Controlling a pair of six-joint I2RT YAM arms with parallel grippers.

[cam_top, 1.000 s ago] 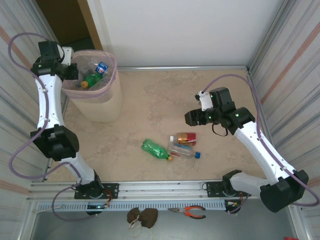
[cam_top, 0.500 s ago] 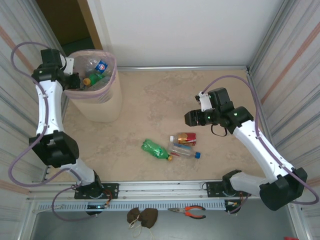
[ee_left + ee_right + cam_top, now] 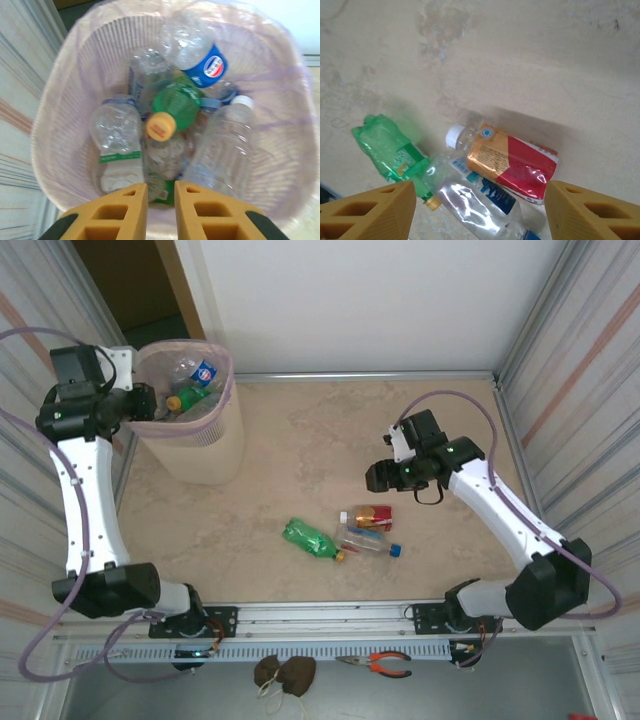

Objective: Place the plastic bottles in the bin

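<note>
Now left pincer (image 3: 161,186) nearer bin (image 3: 203,456) rim

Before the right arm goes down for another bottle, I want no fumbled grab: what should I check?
1. Right gripper open: ok.
2. Right gripper above the orange-labelled bottle: ok, the wrist view looks down on it at a slant.
3. Orange-labelled bottle free of neighbours: not ok, it lies against the clear bottle, which lies against the green bottle.
4. Left gripper shut and empty at the bin rim: ok.
5. Room in bin: ok, contents sit below the rim.
</note>
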